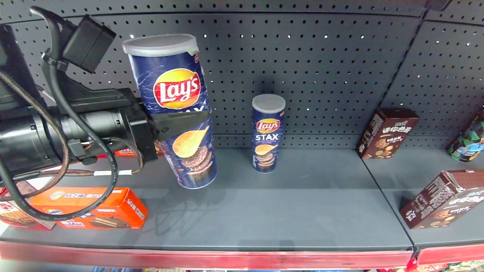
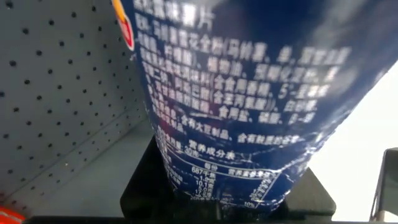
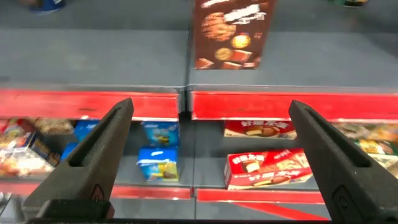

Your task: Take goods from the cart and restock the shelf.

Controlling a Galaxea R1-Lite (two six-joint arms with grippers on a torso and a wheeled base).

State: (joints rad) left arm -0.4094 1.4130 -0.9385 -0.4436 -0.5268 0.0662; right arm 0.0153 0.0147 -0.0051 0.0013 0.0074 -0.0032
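Observation:
My left gripper (image 1: 185, 122) is shut on a tall blue chips can (image 1: 170, 87) with a grey lid, one finger crossing its front at mid-height. The can leans a little, its base low over the grey shelf board (image 1: 302, 204) at left of centre; I cannot tell whether it touches. In the left wrist view the can's printed back (image 2: 236, 112) is very close. A second, identical can (image 1: 268, 134) stands upright farther back near the pegboard. My right gripper (image 3: 211, 168) is open and holds nothing, facing the shelf's red front strip (image 3: 93, 102).
An orange box (image 1: 102, 211) lies at the front left, partly under my left arm. Brown cookie boxes (image 1: 385, 132) (image 1: 442, 204) and a green pack (image 1: 469, 141) occupy the right section. The lower shelf holds red boxes (image 3: 270, 171) and blue packs (image 3: 158, 163).

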